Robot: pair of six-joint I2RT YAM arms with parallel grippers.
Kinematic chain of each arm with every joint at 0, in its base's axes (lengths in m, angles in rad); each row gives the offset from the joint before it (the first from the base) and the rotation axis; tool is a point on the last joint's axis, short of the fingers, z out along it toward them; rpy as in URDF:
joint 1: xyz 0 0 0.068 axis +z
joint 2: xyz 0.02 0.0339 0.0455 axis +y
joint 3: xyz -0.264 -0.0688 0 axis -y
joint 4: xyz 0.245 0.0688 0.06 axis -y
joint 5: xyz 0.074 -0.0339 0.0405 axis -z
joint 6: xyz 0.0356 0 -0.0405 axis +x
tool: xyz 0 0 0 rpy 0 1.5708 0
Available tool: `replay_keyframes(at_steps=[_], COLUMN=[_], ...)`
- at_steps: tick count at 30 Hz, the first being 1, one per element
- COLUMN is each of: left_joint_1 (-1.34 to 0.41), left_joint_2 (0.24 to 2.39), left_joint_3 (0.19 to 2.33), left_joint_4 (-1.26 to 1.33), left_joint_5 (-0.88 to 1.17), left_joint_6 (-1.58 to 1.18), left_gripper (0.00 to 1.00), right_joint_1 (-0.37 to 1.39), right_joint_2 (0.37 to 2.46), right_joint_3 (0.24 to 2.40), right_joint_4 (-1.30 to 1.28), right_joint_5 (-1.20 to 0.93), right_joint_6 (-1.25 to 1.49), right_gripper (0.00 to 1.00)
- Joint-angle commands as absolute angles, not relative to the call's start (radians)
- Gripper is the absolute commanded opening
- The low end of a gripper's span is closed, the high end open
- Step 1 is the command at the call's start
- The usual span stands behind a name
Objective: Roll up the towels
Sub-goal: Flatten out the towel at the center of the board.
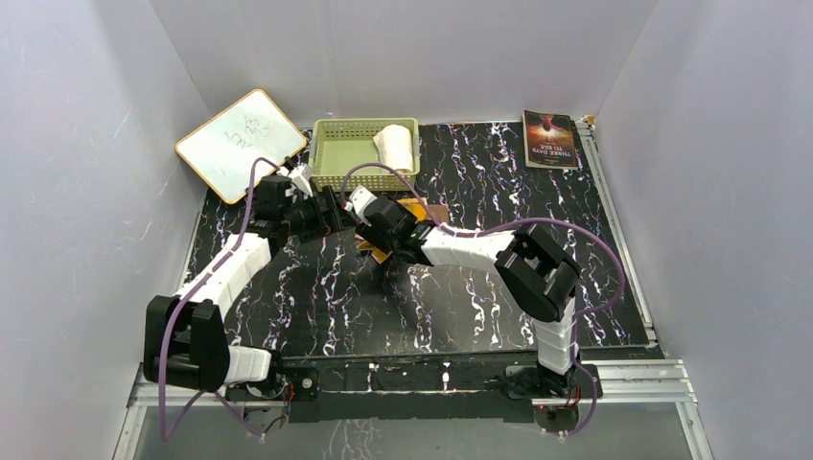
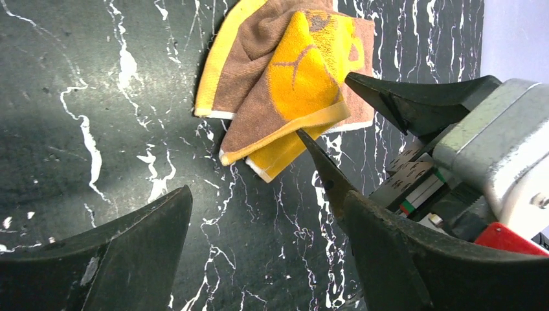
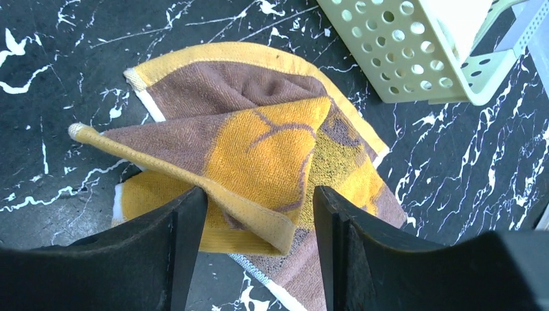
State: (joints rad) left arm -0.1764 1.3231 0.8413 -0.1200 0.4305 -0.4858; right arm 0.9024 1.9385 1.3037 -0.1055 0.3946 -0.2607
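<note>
A raised fold of the crumpled brown-and-yellow terry towel (image 3: 259,142) is straddled by the right gripper (image 3: 259,194), released and nearer; the left gripper (image 2: 267,194), also unclenched, is held just short.

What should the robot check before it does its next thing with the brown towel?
1. The left hand is open and empty: ok.
2. The right hand sits astride a raised fold of the brown towel: ok.
3. The right hand is shut on that fold: not ok, it is open.
4. The brown towel lies flat, ready to roll: not ok, it is folded crooked.
5. The white towel is rolled and in the basket: ok.
</note>
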Motion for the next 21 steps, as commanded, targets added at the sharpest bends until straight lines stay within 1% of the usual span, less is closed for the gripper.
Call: replay_keyframes(at_steps=[1, 4, 15, 18, 20, 21], left_joint_1=[-0.15, -0.138, -0.109, -0.095, -0.072, -0.056], left_joint_2=[1.264, 1.255, 1.223, 1.215, 1.21, 1.208], left_joint_3=[0.86, 0.852, 0.834, 0.845, 0.87, 0.881], left_joint_4=[-0.164, -0.168, -0.188, -0.209, -0.232, -0.239], left_joint_5=[0.429, 0.438, 0.455, 0.451, 0.448, 0.452], left_joint_6=[-0.47, -0.469, -0.459, -0.448, -0.432, -0.426], left_gripper=[0.86, 0.86, 0.86, 0.86, 0.86, 0.86], right_joint_1=[0.913, 0.914, 0.913, 0.914, 0.914, 0.914], right_joint_2=[1.909, 1.909, 1.965, 2.001, 2.01, 2.011], right_joint_3=[1.322, 1.314, 1.341, 1.379, 1.39, 1.389], right_joint_4=[-0.006, -0.005, -0.043, -0.083, -0.092, -0.086], right_joint_5=[0.352, 0.321, 0.191, 0.198, 0.201, 0.204], right_joint_6=[-0.294, -0.312, -0.389, -0.403, -0.403, -0.402], right_gripper=[0.57, 0.52, 0.52, 0.4, 0.35, 0.3])
